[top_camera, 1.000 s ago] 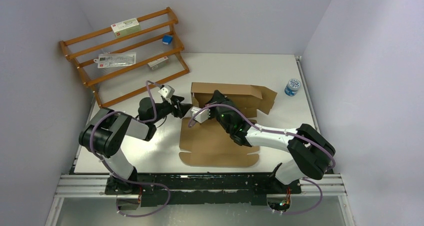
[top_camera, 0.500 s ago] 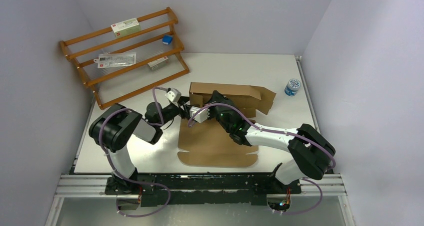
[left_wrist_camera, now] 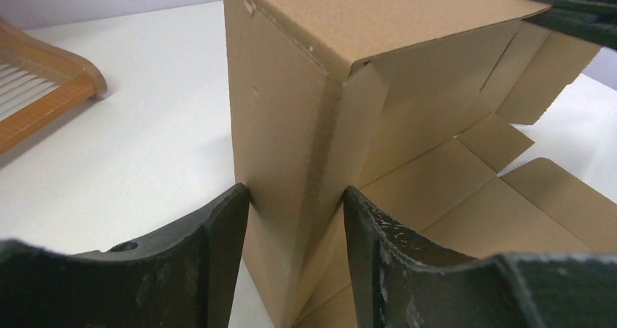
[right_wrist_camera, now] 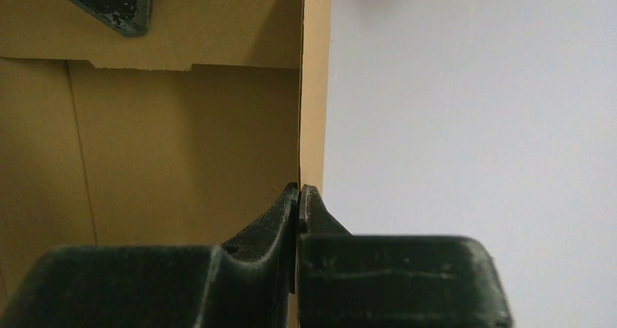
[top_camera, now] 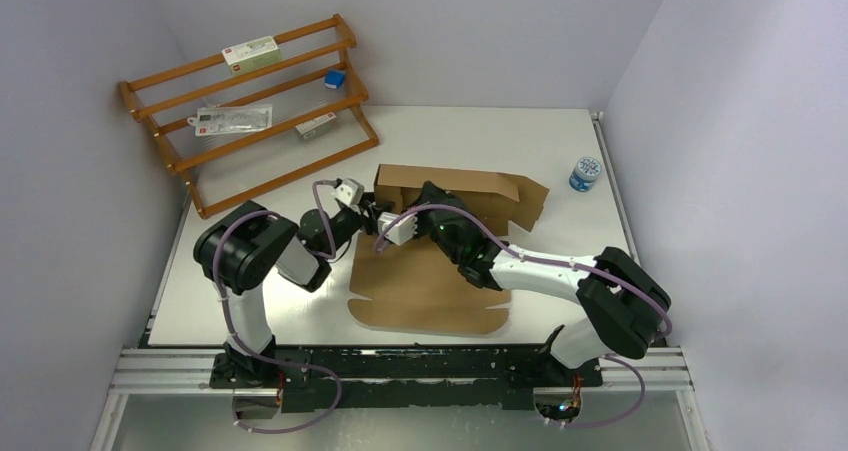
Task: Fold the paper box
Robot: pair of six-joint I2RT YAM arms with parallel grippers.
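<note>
The paper box (top_camera: 430, 293) is a brown cardboard sheet lying flat mid-table, with its far wall (top_camera: 450, 182) folded upright. My left gripper (top_camera: 371, 211) is at the left end of that wall. In the left wrist view its jaws (left_wrist_camera: 295, 204) stand open astride the upright corner of the box (left_wrist_camera: 291, 88), one finger on each side and close against it. My right gripper (top_camera: 388, 221) is shut on the thin edge of the same wall (right_wrist_camera: 313, 88), pinching it between its fingertips (right_wrist_camera: 299, 190). A left finger (right_wrist_camera: 109, 1) shows in the right wrist view.
A wooden rack (top_camera: 250, 101) with packets and a small blue cube stands at the back left; its end shows in the left wrist view (left_wrist_camera: 44, 73). A small blue-and-white jar (top_camera: 586, 173) sits at the right, beyond the box's open flaps (top_camera: 535, 199).
My left arm has moved slightly right, keeping its gripper at the wall's left corner. The box has shifted slightly left. The right gripper has kept its hold.
</note>
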